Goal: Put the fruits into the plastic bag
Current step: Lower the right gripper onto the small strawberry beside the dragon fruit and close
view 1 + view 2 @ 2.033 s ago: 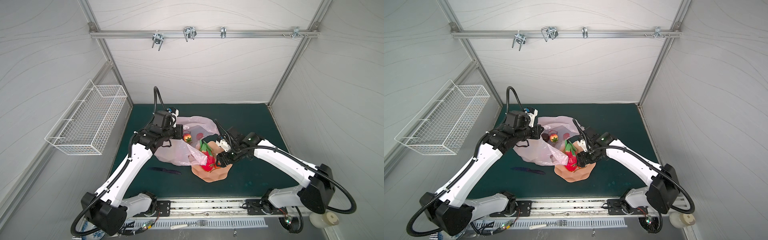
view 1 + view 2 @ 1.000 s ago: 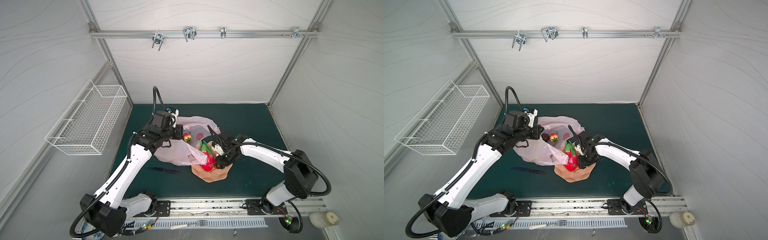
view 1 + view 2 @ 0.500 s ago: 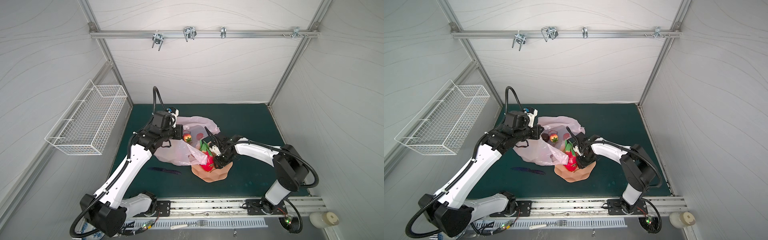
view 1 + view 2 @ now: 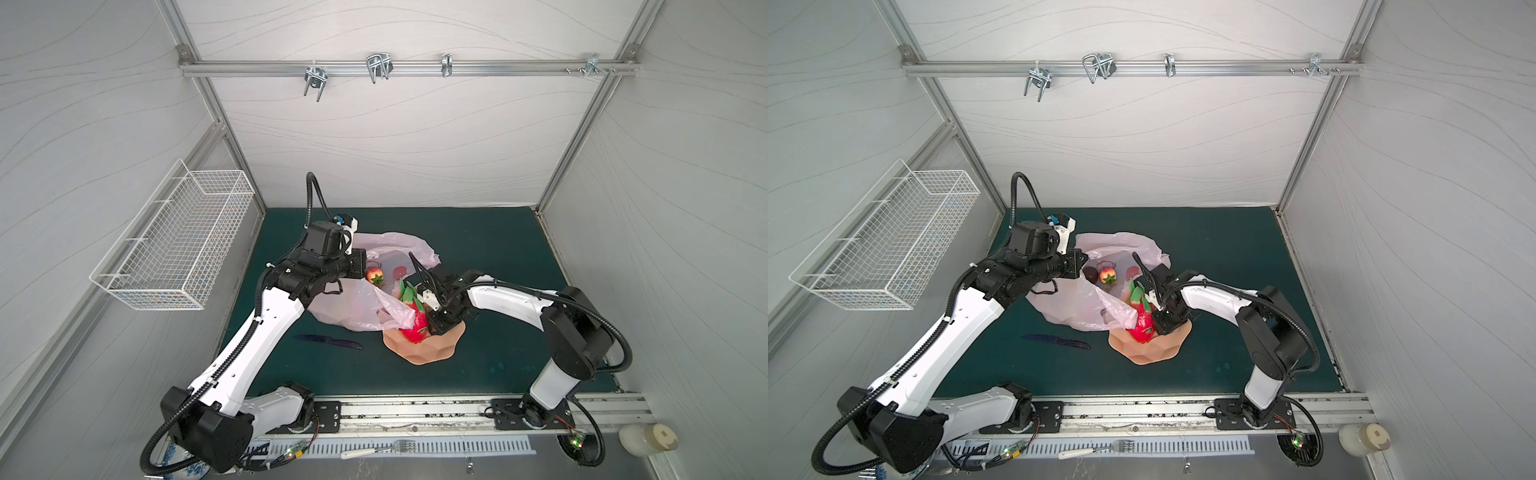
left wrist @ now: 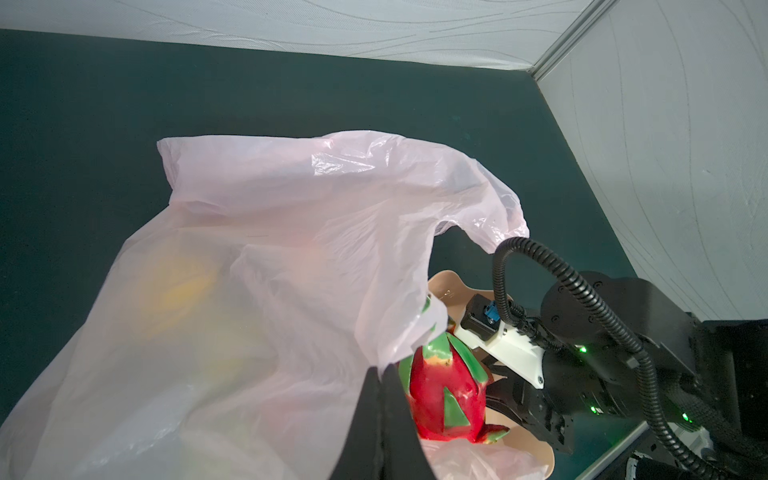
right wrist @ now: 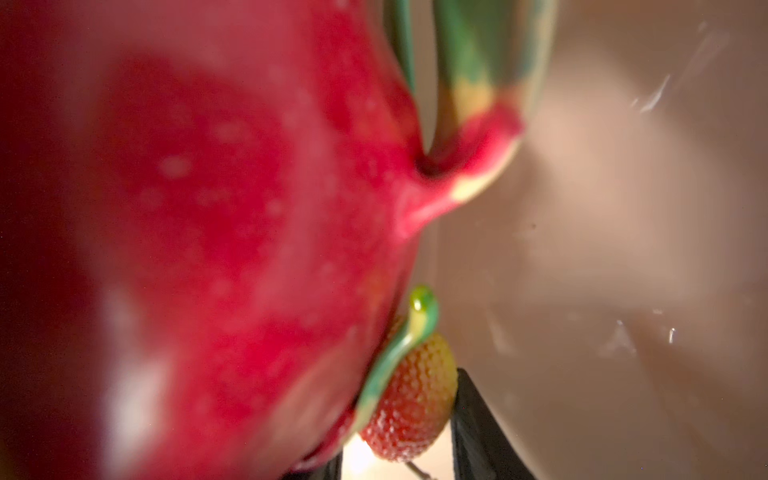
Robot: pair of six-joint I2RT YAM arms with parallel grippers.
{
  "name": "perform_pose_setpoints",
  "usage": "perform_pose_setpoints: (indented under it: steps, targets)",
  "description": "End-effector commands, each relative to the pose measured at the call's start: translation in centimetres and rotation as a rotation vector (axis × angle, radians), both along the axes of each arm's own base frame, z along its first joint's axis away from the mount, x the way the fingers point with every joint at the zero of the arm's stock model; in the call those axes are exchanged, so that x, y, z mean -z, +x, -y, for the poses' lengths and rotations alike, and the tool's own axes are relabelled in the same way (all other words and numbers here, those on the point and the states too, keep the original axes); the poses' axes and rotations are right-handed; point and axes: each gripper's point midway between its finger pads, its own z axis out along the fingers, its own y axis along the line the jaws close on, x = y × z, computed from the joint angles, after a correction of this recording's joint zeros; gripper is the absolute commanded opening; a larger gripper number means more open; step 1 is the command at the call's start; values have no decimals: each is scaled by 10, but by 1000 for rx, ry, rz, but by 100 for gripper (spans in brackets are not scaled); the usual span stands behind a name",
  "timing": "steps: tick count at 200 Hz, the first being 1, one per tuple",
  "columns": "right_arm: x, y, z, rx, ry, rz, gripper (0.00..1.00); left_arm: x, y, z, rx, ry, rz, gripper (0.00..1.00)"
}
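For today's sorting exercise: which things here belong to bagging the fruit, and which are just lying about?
Belong: plastic bag, dragon fruit, lychee, the bowl holding both fruits.
Lying about: knife, wire basket, fork.

Dragon fruit in bowl; bag behind-left; knife left

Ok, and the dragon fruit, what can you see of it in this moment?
The dragon fruit is a glossy pink-red toy, plastic by the look, with green, yellow-edged scales and a leafy green tip. It lies tilted in the peach bowl, on the bag's side, tip toward the plastic bag, whose loose edge drapes over its upper part. In the right wrist view a small lychee sits against its lower side.
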Motion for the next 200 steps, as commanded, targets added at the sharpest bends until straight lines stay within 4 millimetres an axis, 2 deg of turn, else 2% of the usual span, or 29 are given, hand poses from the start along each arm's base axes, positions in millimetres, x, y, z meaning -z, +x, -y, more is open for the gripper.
perform_pose_setpoints:
  steps: [1,41,116,159,200]
  targets:
    - [-1,-3,3,-17,-1,0,34,-25,10,3,4,-23,69,0]
    - [-18,-4,9,-3,6,26,31,-24,11,4,9,-21,67,0]
    - [-67,0,23,7,47,123,30,-24,13,9,32,-27,66,0]
    - [-76,7,28,-36,19,173,30,-24,14,11,40,-32,64,0]
    - [-85,20,15,-67,33,194,30,-26,13,12,42,-41,64,0]
